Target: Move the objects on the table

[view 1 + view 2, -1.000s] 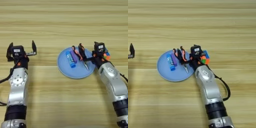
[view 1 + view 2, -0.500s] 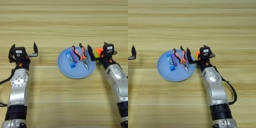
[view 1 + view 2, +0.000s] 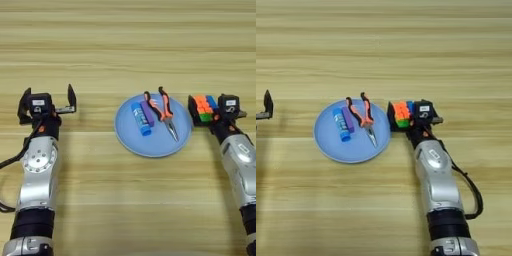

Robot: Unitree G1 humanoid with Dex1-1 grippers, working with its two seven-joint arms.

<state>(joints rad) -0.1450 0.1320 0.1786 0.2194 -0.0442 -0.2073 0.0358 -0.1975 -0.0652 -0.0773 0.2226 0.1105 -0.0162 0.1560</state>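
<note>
The multicoloured puzzle cube (image 3: 203,106) sits just right of the round light-blue plate (image 3: 150,142), level with its right rim. My right gripper (image 3: 204,111) is open around the cube, with one black finger against its left face. The needle-nose pliers (image 3: 163,110) with orange-and-black handles lie on the plate's right half, tips pointing toward me. My left gripper (image 3: 48,100) stands open over the table (image 3: 125,50) at the far left, nothing between its fingers.
A short blue glue stick and a purple block lie on the plate left of the pliers. My right forearm (image 3: 437,180) runs from the cube down to the near edge. My left forearm (image 3: 36,180) fills the left side.
My right gripper has moved rightward, from over the plate's right edge to the cube on the table beside the plate. The pliers, the stick and the left arm stay put.
</note>
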